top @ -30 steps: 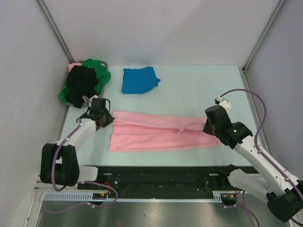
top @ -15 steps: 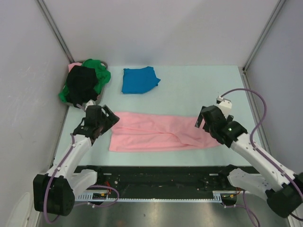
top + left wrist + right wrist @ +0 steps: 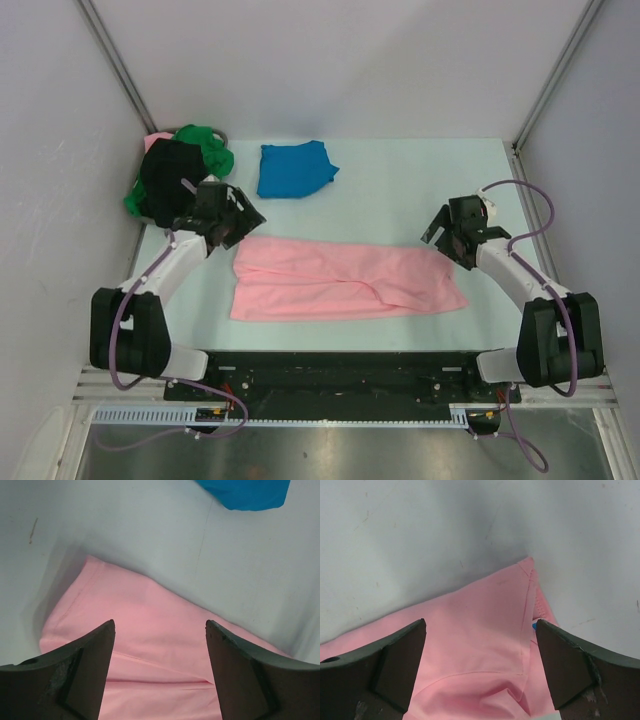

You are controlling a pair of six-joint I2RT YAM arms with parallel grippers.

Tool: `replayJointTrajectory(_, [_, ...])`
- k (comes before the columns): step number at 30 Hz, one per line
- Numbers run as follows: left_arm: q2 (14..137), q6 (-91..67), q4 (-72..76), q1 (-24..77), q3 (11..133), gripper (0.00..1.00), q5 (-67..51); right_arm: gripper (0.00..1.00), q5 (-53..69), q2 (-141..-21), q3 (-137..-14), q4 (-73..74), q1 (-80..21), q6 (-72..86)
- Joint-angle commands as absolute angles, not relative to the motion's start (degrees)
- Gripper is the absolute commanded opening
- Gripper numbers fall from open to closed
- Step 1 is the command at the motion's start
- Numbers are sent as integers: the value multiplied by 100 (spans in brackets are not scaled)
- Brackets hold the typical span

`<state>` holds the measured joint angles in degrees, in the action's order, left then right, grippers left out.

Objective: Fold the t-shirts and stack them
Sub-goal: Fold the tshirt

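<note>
The light pink t-shirt [image 3: 345, 282] lies flat on the table as a long strip folded lengthwise; its left end [image 3: 145, 640] and right end [image 3: 480, 645] show in the wrist views. My left gripper [image 3: 236, 216] [image 3: 159, 622] hovers open over the far left corner, holding nothing. Over the far right corner my right gripper [image 3: 447, 232] [image 3: 480, 621] is open and empty too. The bright blue t-shirt [image 3: 295, 168] [image 3: 245, 492] rests folded at the back. The green t-shirt [image 3: 212, 150] and black t-shirt [image 3: 170, 175] are bunched at the back left.
The green and black shirts sit heaped on a grey round basket [image 3: 224, 134] in the back left corner, with a bit of pink cloth [image 3: 155, 140] behind them. Grey walls close in the table on three sides. A black rail [image 3: 340, 375] runs along the near edge.
Both grippers opened and let go of the pink shirt's ends, then drew back toward the far side. The pink strip now lies flat and still.
</note>
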<state>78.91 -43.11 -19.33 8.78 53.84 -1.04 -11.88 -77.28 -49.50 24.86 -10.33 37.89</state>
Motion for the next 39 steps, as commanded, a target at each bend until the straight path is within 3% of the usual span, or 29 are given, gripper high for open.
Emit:
replayJointTrajectory(1, [8173,-4263,-1688,1019,5625,77,-360,96,-773,-7849,-5054,2478,-896,3779])
replayJointTrajectory(4, [8323,-4342,-1477,1124,5511,77,-342,98,-1063,-7892,-5036,2575,-862,3762])
replayJointTrajectory(22, [9149,-4491,-739,1239,4773,75,-185,98,-229,-8534,-5028,2136,-220,3981])
replayJointTrajectory(39, [8974,-4272,-870,1187,4676,75,-18,90,123,-9158,-5036,1266,254,4456])
